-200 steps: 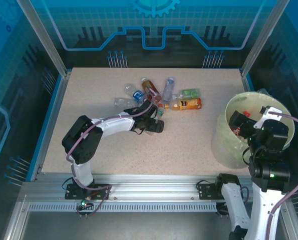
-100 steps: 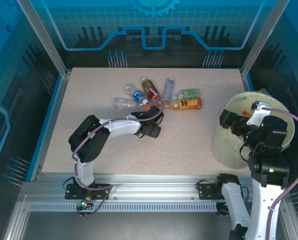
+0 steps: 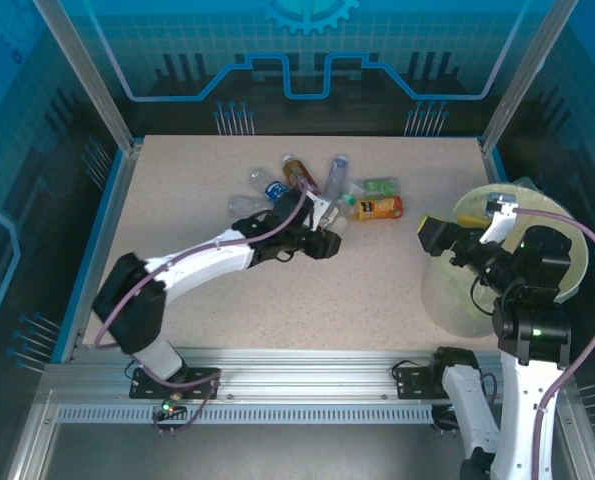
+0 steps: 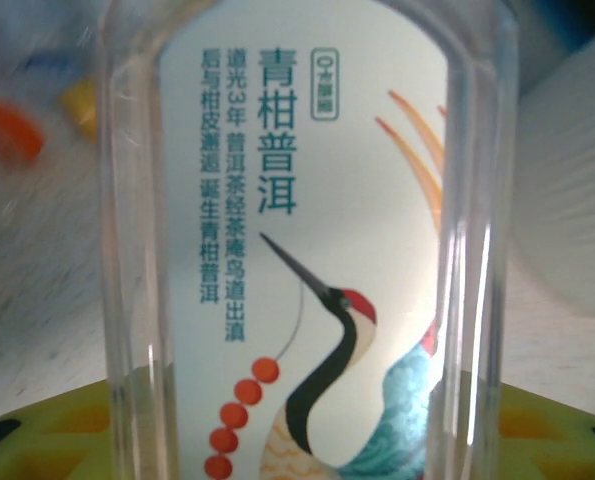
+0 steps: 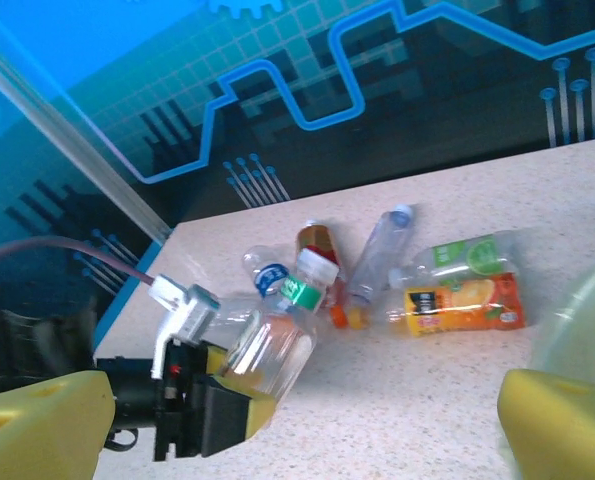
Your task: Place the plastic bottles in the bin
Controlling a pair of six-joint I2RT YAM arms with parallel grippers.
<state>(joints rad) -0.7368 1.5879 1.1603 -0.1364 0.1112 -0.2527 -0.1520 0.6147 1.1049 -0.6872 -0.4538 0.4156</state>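
- Clamped in left gripper (image 3: pixel 327 236): smooth, clear crane-label bottle (image 4: pixel 307 250), white-capped, tilted.
- Gaping wide, empty: right gripper (image 3: pixel 435 236), beside round pale yellow-green bin (image 3: pixel 445 290).
- Farther out, clustered on speckled table (image 3: pixel 377 300): other plastic bottles (image 5: pixel 457 300).

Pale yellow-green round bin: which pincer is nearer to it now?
Right. The right pincer hangs open just beside the pale yellow-green bin's rim; the left pincer is mid-table by the loose bottles, shut on a clear white-labelled plastic bottle.

Roughly seven plastic bottles (image 3: pixel 377 208) (some overlapping) and one bin (image 3: pixel 445 296).
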